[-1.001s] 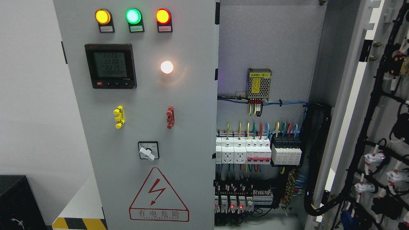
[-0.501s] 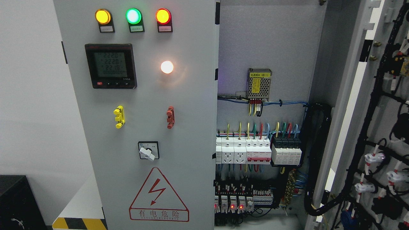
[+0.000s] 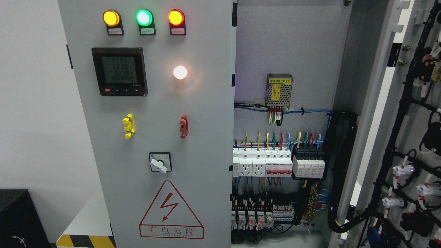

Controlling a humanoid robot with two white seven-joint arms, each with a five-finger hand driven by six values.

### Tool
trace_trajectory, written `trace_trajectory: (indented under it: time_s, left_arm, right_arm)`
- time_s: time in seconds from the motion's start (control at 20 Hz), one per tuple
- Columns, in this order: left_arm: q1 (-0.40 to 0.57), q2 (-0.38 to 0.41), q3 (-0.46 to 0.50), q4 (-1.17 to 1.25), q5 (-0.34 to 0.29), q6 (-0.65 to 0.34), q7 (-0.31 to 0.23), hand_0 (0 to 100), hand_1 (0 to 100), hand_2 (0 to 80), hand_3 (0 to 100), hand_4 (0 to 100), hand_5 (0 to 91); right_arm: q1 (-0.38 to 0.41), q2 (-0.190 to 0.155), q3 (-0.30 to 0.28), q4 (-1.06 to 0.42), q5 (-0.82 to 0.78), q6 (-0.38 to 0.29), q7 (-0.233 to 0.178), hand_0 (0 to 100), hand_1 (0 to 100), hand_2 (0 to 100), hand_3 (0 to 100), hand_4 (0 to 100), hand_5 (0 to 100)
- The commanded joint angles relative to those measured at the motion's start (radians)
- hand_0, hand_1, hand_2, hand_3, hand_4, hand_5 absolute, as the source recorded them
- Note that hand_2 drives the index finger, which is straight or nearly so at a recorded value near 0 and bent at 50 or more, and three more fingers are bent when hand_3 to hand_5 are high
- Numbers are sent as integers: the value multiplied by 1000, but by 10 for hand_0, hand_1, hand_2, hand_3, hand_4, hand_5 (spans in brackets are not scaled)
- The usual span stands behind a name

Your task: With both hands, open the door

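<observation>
A grey electrical cabinet fills the head view. Its left door (image 3: 206, 155) is shut and carries yellow, green and red lamps, a digital meter (image 3: 119, 71), a lit white lamp (image 3: 180, 72), a yellow handle (image 3: 128, 126), a red handle (image 3: 183, 126), a rotary switch (image 3: 160, 162) and a red warning triangle. The right door (image 3: 406, 120) stands swung open at the right, its inner side lined with black cables and white connectors. Between them the open interior shows a power supply (image 3: 279, 90), rows of breakers (image 3: 275, 162) and coloured wires. Neither of my hands shows.
A white wall lies left of the cabinet. A black box (image 3: 19, 217) stands at the lower left, with a yellow-and-black striped floor edge (image 3: 84, 241) beside it. A thick black cable bundle (image 3: 339, 172) hangs along the interior's right side.
Only the meter's digits flicker; the doors and everything else stay still.
</observation>
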Motion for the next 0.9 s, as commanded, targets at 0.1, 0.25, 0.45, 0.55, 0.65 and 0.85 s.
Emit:
trace_trajectory:
  time_s: [0.1, 0.25, 0.45, 0.55, 0.65, 0.85]
  left_arm:
    - [3, -126, 402, 153, -46, -18, 8, 836, 213, 0, 0, 0, 0]
    - [-1, -128, 374, 144, -43, -30, 6, 836, 213, 0, 0, 0, 0]
    - [-21, -132, 235, 139, -44, -29, 9, 836, 213, 0, 0, 0, 0]
    - [-33, -134, 212, 139, -49, -21, 8, 836, 213, 0, 0, 0, 0]
    - [-38, -134, 199, 141, -49, -21, 6, 836, 213, 0, 0, 0, 0]
    - [-40, -134, 185, 145, -49, -21, -6, 836, 213, 0, 0, 0, 0]
  right_arm:
    - [-24, -8, -2, -118, 0, -155, 0, 0, 0, 0, 0, 0, 0]
    - [-117, -6, -3, -141, -5, -262, 0, 0, 0, 0, 0, 0, 0]
    - [-202, -2, -3, -152, -3, -269, 0, 0, 0, 0, 0, 0, 0]
    - [-219, -8, -2, -200, -2, -269, 0, 0, 0, 0, 0, 0, 0]
    - [-207, -12, -3, -338, -2, -269, 0, 0, 0, 0, 0, 0, 0]
    - [-116, -15, -2, -666, -5, -269, 0, 0, 0, 0, 0, 0, 0]
